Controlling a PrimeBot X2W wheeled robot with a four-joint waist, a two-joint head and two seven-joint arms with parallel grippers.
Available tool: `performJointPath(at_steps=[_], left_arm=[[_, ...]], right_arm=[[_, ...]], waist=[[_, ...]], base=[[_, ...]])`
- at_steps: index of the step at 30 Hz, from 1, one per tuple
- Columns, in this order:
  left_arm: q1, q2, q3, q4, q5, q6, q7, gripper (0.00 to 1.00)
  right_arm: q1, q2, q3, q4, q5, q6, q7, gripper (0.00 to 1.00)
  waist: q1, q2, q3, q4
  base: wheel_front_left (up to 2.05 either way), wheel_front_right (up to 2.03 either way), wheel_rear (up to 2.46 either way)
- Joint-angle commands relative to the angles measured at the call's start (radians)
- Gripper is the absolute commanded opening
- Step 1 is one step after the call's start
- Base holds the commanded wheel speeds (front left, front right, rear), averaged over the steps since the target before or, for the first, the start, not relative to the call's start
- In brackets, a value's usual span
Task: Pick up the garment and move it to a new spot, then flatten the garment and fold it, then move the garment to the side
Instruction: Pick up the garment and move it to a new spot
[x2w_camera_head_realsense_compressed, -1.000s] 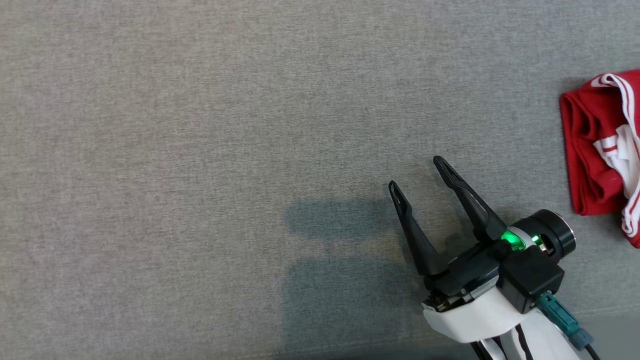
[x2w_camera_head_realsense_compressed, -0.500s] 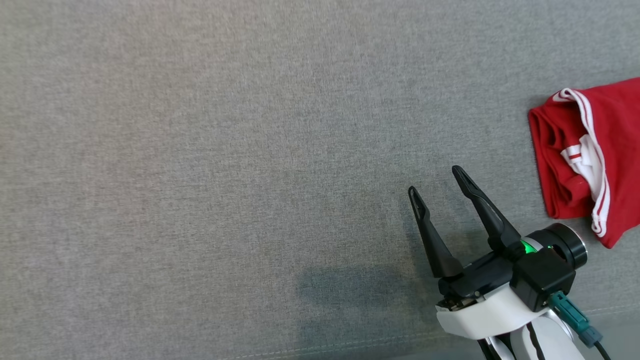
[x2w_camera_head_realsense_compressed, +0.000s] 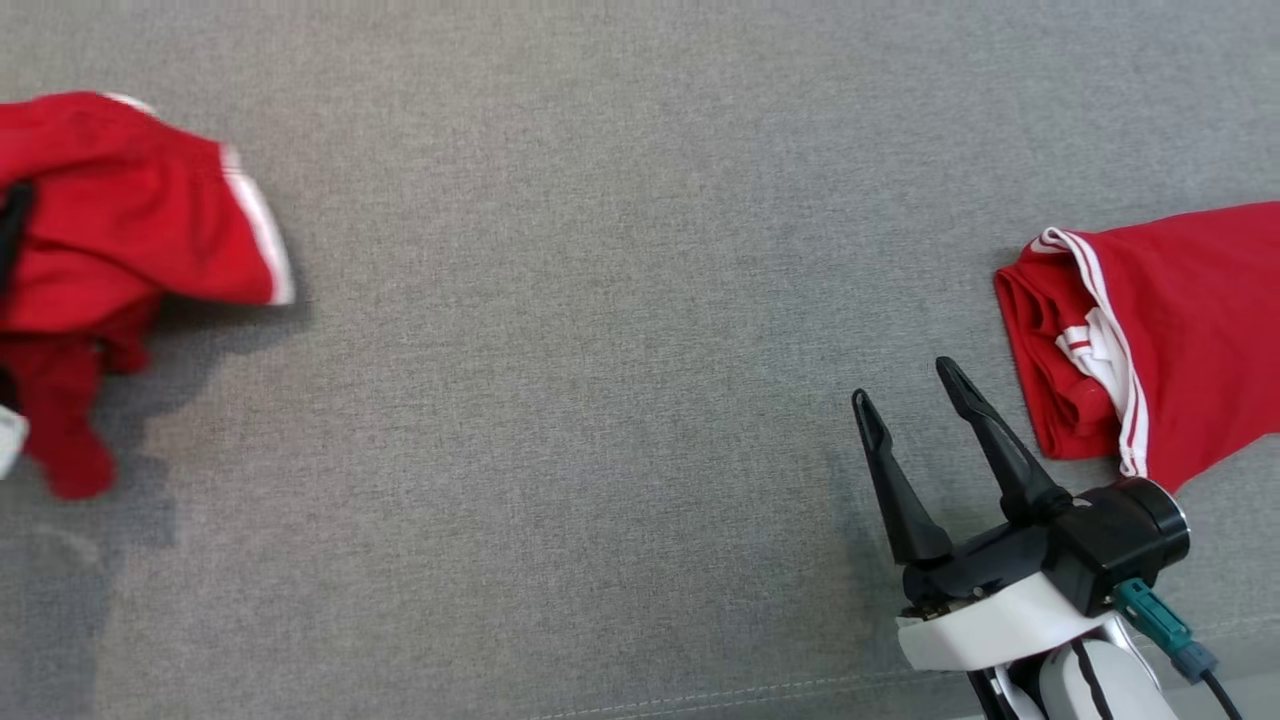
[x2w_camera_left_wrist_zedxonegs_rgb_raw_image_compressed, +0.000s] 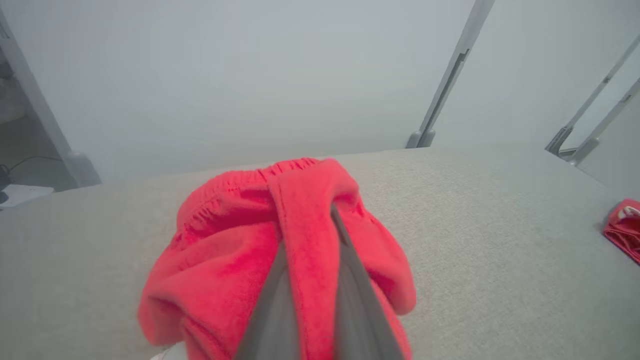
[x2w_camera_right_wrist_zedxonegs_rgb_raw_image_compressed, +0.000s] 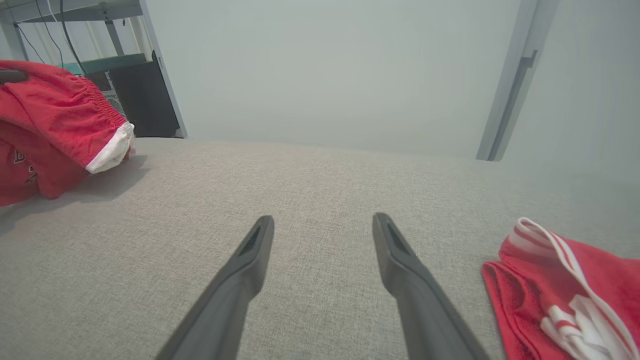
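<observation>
Hanging at the left edge of the head view, the garment (x2w_camera_head_realsense_compressed: 130, 230) is red with a white hem band, bunched and creased, and throws a shadow on the grey cloth-covered desk (x2w_camera_head_realsense_compressed: 600, 400) under it. The left tool (x2w_camera_left_wrist_zedxonegs_rgb_raw_image_compressed: 309, 235) is clamped tight on it: in the left wrist view the 2 fingers stand nearly together with a strip of red cloth pinched between them, and the gathered waistband folds over their tips. From the right wrist view the same garment (x2w_camera_right_wrist_zedxonegs_rgb_raw_image_compressed: 55, 115) droops at the far left, elastic edge uppermost, white band at its lower corner. Cannot tell whether its lowest fold touches the desk. The right tool (x2w_camera_head_realsense_compressed: 903, 383) sits at the lower right of the head view, fingers spread wide and holding nothing, tips pointing up and slightly left over bare cloth. Folded shorts (x2w_camera_head_realsense_compressed: 1190, 320), also red with white stripes, lie flat on the desk just to the right of the right tool, not touching it, and well apart from the garment. Between the 2 red pieces the desk runs plain grey. A seam shows near its front edge.
</observation>
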Motion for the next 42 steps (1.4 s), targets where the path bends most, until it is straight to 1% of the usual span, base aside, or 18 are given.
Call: performJointPath(at_steps=[1,5,6,7,11,13,17,20,25,26,27,28,31,37,42], left_arm=[[-0.013,0.029,0.055,-0.017,0.029,0.0,-0.013,0.0],[0.018,-0.061,0.034,-0.032,0.128,0.0,-0.013,0.0],[0.018,-0.061,0.034,-0.032,0.128,0.0,-0.013,0.0],[0.023,-0.08,0.024,-0.034,0.158,0.0,-0.013,0.0],[0.038,-0.172,0.005,-0.056,0.259,0.002,-0.013,0.0],[0.049,-0.213,-0.017,-0.077,0.315,0.011,-0.013,0.0],[0.077,-0.289,-0.072,-0.113,0.383,0.033,-0.013,0.0],[0.091,-0.327,-0.112,-0.129,0.424,0.051,-0.012,0.0],[0.111,-0.36,-0.167,-0.152,0.484,0.062,-0.01,0.0],[0.116,-0.364,-0.171,-0.156,0.493,0.064,-0.01,0.15],[0.122,-0.367,-0.173,-0.16,0.502,0.066,-0.011,0.67],[0.129,-0.369,-0.174,-0.163,0.508,0.066,-0.011,1.0],[0.15,-0.371,-0.166,-0.183,0.516,0.061,-0.012,1.0],[0.209,-0.375,-0.099,-0.261,0.534,0.053,-0.013,1.0],[0.257,-0.379,-0.037,-0.242,0.53,0.051,-0.013,1.0]], right_arm=[[0.015,0.002,0.013,-0.017,0.013,0.0,-0.01,1.0],[0.029,0.002,0.006,-0.017,0.016,0.0,-0.01,1.0],[0.029,0.002,0.006,-0.017,0.016,0.0,-0.01,1.0],[0.032,0.002,0.005,-0.018,0.017,0.0,-0.01,1.0],[0.047,0.002,0.003,-0.028,0.022,0.0,-0.01,1.0],[0.056,0.002,0.007,-0.035,0.026,0.0,-0.01,1.0],[0.07,0.002,0.016,-0.041,0.033,0.0,-0.01,1.0],[0.072,0.002,0.02,-0.039,0.037,0.0,-0.01,1.0],[0.076,0.002,0.018,-0.037,0.043,0.0,-0.01,1.0],[0.077,0.002,0.016,-0.034,0.043,0.0,-0.01,1.0],[0.077,0.002,0.014,-0.031,0.044,0.0,-0.01,1.0],[0.076,0.002,0.011,-0.029,0.043,0.0,-0.01,1.0],[0.073,0.002,0.001,-0.02,0.04,0.0,-0.01,1.0],[0.048,0.002,-0.02,0.018,0.034,0.0,-0.01,1.0],[0.017,0.002,-0.022,0.065,0.036,0.0,-0.01,1.0]], waist=[[0.0,-0.0001,-0.01,-0.011],[0.0,-0.0001,-0.016,-0.038],[0.0,-0.0001,-0.016,-0.038],[0.0,-0.0001,-0.016,-0.045],[0.0,-0.0001,-0.012,-0.073],[0.0,-0.0001,-0.011,-0.088],[0.0,-0.0001,-0.014,-0.112],[0.0,-0.0001,-0.018,-0.125],[0.0,-0.0001,-0.027,-0.128],[0.0,-0.0001,-0.029,-0.126],[0.0,-0.0001,-0.031,-0.124],[0.0,-0.0001,-0.033,-0.119],[0.0,-0.0001,-0.044,-0.099],[0.0,-0.0001,-0.079,-0.044],[0.0,-0.0001,-0.117,0.004]], base=[[0.0,0.0,0.0],[0.0,0.0,0.0],[0.0,0.0,0.0],[0.0,0.0,0.0],[0.0,0.0,0.0],[0.0,0.0,0.0],[0.0,0.0,0.0],[0.0,0.0,0.0],[0.0,0.0,0.0],[0.0,0.0,0.0],[0.0,0.0,0.0],[0.0,0.0,0.0],[0.0,0.0,0.0],[0.0,0.0,0.0],[0.0,0.0,0.0]])
